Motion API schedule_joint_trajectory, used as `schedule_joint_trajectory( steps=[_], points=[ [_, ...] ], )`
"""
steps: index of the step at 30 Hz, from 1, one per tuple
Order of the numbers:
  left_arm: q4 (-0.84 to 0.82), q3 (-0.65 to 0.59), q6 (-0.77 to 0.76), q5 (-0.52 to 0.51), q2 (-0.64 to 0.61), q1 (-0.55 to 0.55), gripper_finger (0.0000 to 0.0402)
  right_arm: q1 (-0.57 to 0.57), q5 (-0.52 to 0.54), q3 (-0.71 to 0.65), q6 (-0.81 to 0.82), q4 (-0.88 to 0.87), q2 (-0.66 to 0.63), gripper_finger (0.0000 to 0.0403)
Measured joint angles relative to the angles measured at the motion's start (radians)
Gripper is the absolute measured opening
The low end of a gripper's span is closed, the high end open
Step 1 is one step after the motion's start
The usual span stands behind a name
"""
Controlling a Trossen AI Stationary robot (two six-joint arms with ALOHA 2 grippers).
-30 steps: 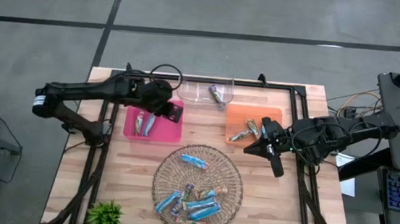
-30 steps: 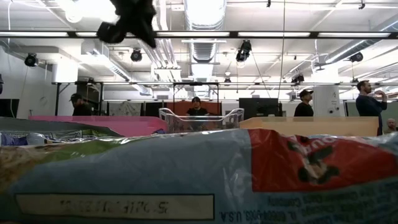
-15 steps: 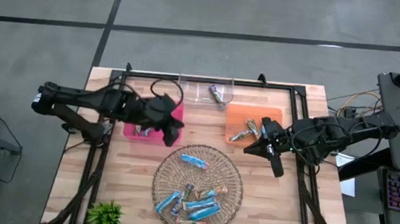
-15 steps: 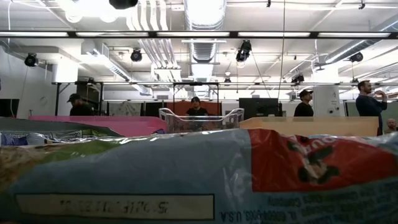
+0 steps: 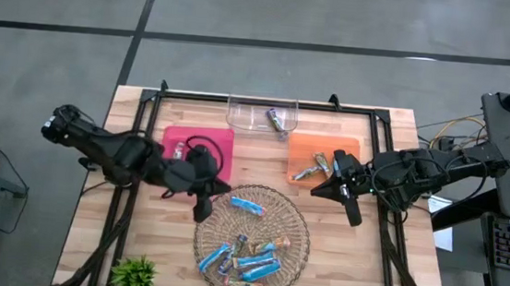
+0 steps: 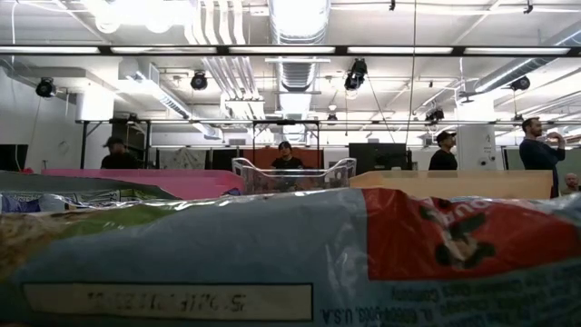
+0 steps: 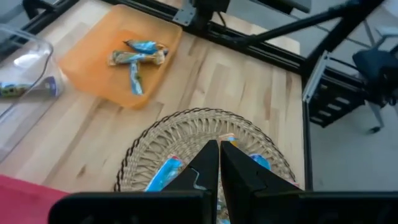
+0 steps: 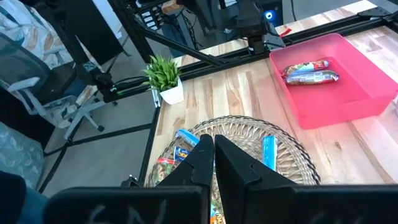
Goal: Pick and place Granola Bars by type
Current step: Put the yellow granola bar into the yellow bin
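Wicker basket [image 5: 296, 223]: holds unsorted Granola Bars [image 5: 248, 203].
Left gripper [image 5: 201, 210]: closed, empty, at basket's edge.
Right gripper [image 5: 353, 215]: closed, waiting.
Next: open, grasp a bar.

There are three trays on the tabletop [image 5: 365, 264]: one pink tray [image 5: 202, 138], one orange tray [image 5: 314, 150] and one clear tray [image 5: 248, 116]. One round wicker basket [image 5: 297, 212] holds about seven granola bars [image 5: 248, 203]. The pink tray has two bars, the orange tray three, the clear tray one. One green plant [image 5: 135, 272] stands alone.
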Motion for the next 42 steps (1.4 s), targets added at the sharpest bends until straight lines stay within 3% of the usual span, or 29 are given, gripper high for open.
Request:
schedule_joint_trajectory(
  steps=[20, 28, 42],
  points=[
    [-0.008, 0.0, 0.024, -0.048, 0.0, -0.032, 0.0, 0.032, -0.066, 0.0, 0.007, 0.001, 0.033, 0.0009],
    [-0.038, 0.0, 0.024, -0.049, 0.0, -0.032, 0.0, 0.046, -0.159, 0.051, 0.006, -0.007, 0.101, 0.0009],
    [-0.058, 0.0, 0.026, -0.049, -0.001, -0.032, 0.0, 0.072, -0.17, 0.31, -0.124, -0.379, 0.319, 0.0009]
  ],
)
